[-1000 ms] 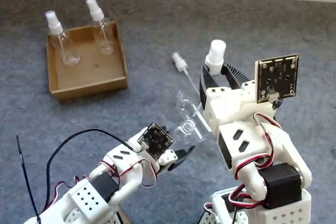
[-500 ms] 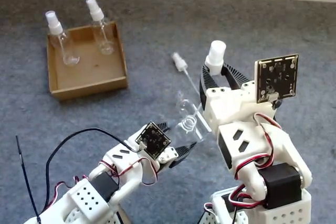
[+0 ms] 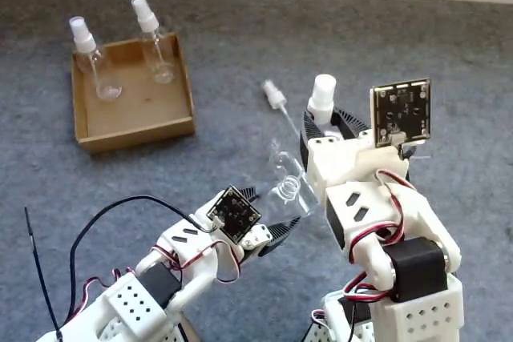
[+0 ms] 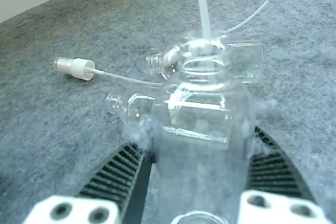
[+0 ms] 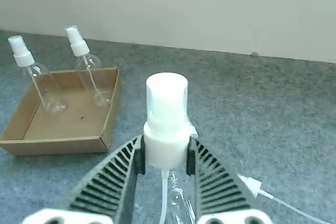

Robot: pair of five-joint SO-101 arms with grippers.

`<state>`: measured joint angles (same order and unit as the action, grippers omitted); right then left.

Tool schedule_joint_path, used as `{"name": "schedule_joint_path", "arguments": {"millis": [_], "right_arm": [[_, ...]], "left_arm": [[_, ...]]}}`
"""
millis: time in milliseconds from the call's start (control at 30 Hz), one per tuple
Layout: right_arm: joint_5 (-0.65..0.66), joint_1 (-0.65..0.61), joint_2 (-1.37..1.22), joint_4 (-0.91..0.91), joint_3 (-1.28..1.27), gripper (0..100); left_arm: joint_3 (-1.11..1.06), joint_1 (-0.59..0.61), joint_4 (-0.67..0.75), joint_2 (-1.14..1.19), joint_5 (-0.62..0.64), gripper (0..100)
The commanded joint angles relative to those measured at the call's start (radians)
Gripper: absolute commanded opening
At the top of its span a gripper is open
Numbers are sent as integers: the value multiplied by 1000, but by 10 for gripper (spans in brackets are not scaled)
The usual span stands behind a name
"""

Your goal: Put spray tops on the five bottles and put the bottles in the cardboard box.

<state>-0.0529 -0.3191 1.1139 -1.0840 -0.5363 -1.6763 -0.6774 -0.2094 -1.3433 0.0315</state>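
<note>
My left gripper is shut on a clear bottle, held upright with its mouth open; in the high view this left gripper sits at the lower middle. Above it, my right gripper is shut on a white spray top. The spray top's thin tube runs down into the bottle's mouth. In the right wrist view the spray top stands between the right gripper fingers. The cardboard box at the far left holds two capped bottles.
A loose spray top with its long tube lies on the grey carpet beyond the grippers. Uncapped clear bottles lie on their sides just past the held bottle. The box has bare floor in its near half.
My right arm has shifted slightly left and lower, bringing the spray top down toward the held bottle. The left arm has hardly moved.
</note>
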Motion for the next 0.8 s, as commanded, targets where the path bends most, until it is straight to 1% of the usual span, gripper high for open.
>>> {"name": "schedule_joint_path", "arguments": {"millis": [0, 100, 167, 233, 333, 500, 567, 633, 767], "right_arm": [[-11, -30, 15, -2, 5, 29], [-5, -102, 15, -12, -5, 29], [-3, -151, 15, -42, -25, 29], [-3, -182, 15, -73, -30, 30], [-3, -189, 15, -110, -30, 31], [3, -194, 15, -168, -39, 32], [58, -194, 15, -197, -39, 33], [115, -194, 15, -220, -39, 63], [169, -194, 15, -268, -39, 170]], "left_arm": [[-4, 16, 75, -18, -5, 161], [-10, 16, 133, -18, -5, 161], [-10, 21, 140, -18, -5, 161], [-8, 51, 141, -18, -5, 161], [1, 105, 143, -19, -3, 161], [-4, 117, 189, -19, -3, 161], [-8, 120, 203, -19, -3, 161], [-10, 120, 204, -19, -3, 161], [-10, 120, 206, -19, -3, 161]]}}
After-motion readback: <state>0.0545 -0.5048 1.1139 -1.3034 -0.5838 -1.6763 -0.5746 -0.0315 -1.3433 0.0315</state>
